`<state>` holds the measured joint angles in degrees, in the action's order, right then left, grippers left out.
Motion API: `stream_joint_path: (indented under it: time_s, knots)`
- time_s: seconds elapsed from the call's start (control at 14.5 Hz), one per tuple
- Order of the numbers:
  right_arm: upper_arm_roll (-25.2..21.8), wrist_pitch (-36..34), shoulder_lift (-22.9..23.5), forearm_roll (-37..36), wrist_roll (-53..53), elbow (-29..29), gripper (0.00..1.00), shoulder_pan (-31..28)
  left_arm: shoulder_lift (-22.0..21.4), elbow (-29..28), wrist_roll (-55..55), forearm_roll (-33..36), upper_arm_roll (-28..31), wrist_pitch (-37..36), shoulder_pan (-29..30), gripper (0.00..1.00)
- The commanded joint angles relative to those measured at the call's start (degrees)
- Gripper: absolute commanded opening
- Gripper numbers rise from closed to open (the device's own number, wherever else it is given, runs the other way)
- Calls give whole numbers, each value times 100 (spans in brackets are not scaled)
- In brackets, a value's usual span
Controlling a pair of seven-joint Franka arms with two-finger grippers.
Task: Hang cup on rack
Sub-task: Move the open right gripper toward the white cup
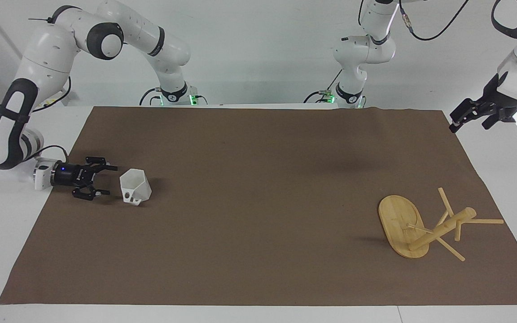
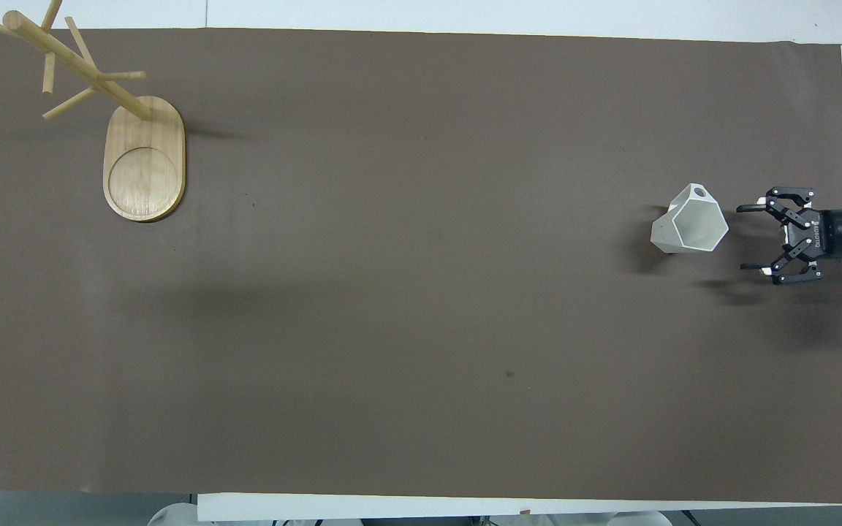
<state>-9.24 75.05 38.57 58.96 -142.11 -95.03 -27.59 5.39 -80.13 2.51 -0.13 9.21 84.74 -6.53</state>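
Observation:
The white faceted cup (image 1: pixel 135 186) (image 2: pixel 691 226) stands upright on the brown mat toward the right arm's end, its hexagonal mouth turned straight up. My right gripper (image 1: pixel 111 180) (image 2: pixel 742 238) is open, low over the mat, level with the cup and just short of it, not touching. The bamboo rack (image 1: pixel 420 226) (image 2: pixel 110 95) stands on its oval base toward the left arm's end, farther from the robots than the cup. My left gripper (image 1: pixel 453 125) waits in the air over the mat's corner at the left arm's end; it is outside the overhead view.
The brown mat (image 1: pixel 258 215) covers most of the white table (image 1: pixel 7 224). Nothing else lies on it between the cup and the rack.

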Motion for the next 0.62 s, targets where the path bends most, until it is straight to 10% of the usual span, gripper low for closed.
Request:
stream_joint_path:
  time_s: [0.0, 0.55]
  knots:
    - [1, 184, -87, 238, -439, -454, 100, 174, -100, -99, 57, 57, 10, -54, -7, 100]
    - [18, 528, -148, 404, -563, -867, 100, 236, -100, -99, 57, 57, 10, -54, -7, 100]
